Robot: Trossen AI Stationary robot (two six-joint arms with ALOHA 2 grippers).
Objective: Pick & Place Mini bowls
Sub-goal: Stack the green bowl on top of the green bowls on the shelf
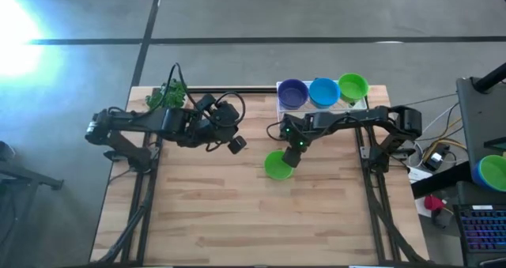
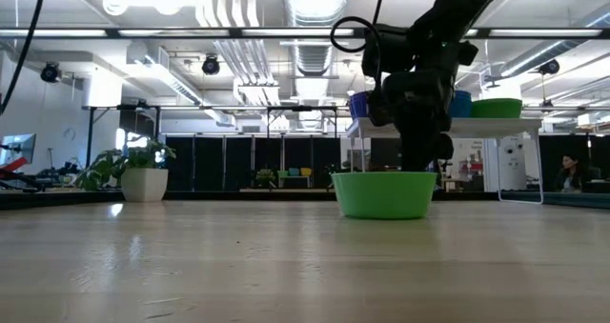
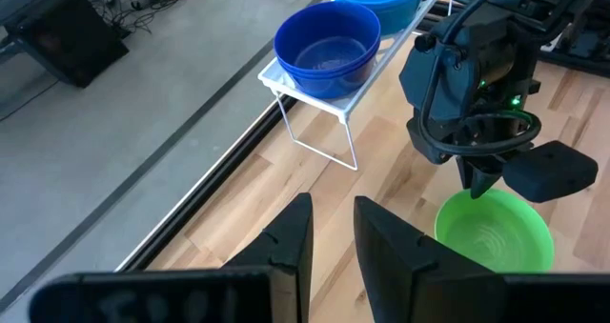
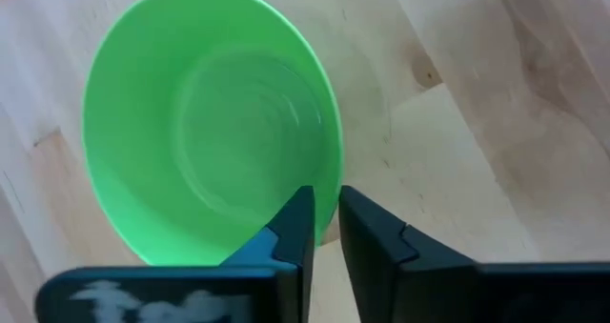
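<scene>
A bright green mini bowl (image 1: 277, 166) stands upright on its base on the wooden table, near the middle right. My right gripper (image 4: 326, 218) reaches down onto its rim and is closing on it. Three more mini bowls, purple (image 1: 293, 93), sky blue (image 1: 323, 92) and green (image 1: 353, 87), sit in a row on the white wire rack (image 3: 315, 87) at the far right. My left gripper (image 3: 334, 218) hangs above the table's left half, open, with nothing between its fingers. My right gripper is closing on the green bowl's rim (image 4: 331, 185) on the side toward the rack, one finger inside the bowl and one outside. The fingers come from above, slanting steeply down. The bowl sits upright with its base on the table (image 2: 384, 214).
A leafy green toy plant (image 1: 168, 94) stands at the table's far left corner. Beside the table's right edge are a stand with a blue bowl (image 1: 494, 171), cables and a keyboard (image 1: 482, 228). The near half of the table (image 1: 253, 228) is bare wood.
</scene>
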